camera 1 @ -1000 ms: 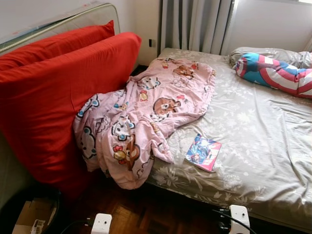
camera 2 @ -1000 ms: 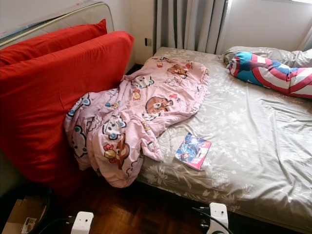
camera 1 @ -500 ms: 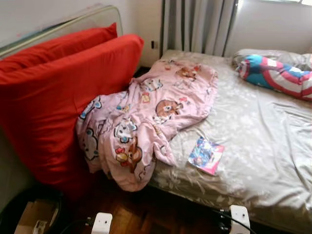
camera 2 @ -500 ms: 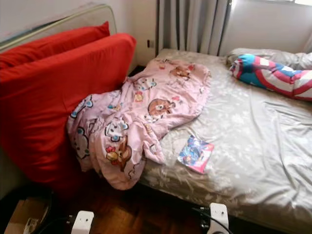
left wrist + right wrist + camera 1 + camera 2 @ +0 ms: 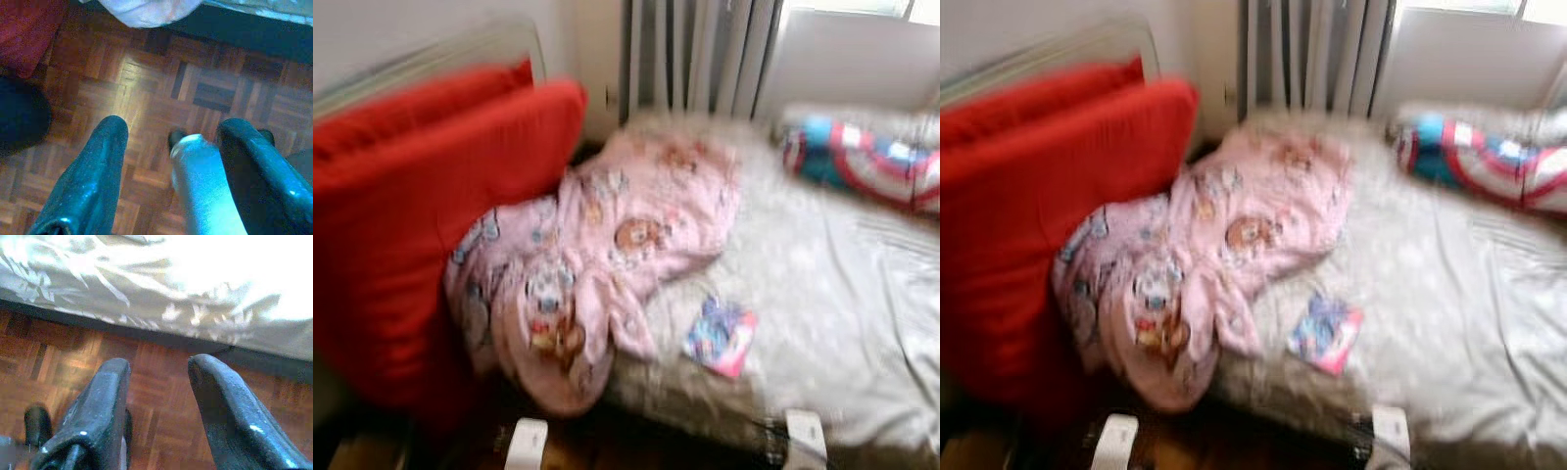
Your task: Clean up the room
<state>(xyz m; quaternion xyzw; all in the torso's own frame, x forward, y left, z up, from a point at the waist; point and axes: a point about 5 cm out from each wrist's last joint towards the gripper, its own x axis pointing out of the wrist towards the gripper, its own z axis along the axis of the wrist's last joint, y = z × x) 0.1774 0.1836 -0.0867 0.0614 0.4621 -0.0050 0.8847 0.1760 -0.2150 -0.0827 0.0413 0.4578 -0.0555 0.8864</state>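
Head views are blurry: pink blanket (image 5: pixel 607 255) spills off the bed (image 5: pixel 842 294) near its red-cushion side, small book (image 5: pixel 721 337) just beside it. Left wrist: left gripper (image 5: pixel 171 128) spread over parquet floor (image 5: pixel 146 88). Right wrist: right gripper (image 5: pixel 159 364) spread near the bed's edge.

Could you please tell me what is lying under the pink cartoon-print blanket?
The pink cartoon-print blanket lies on the grey floral bed sheet and hangs over its edge beside the red cushion. Anything beneath its folds is covered.
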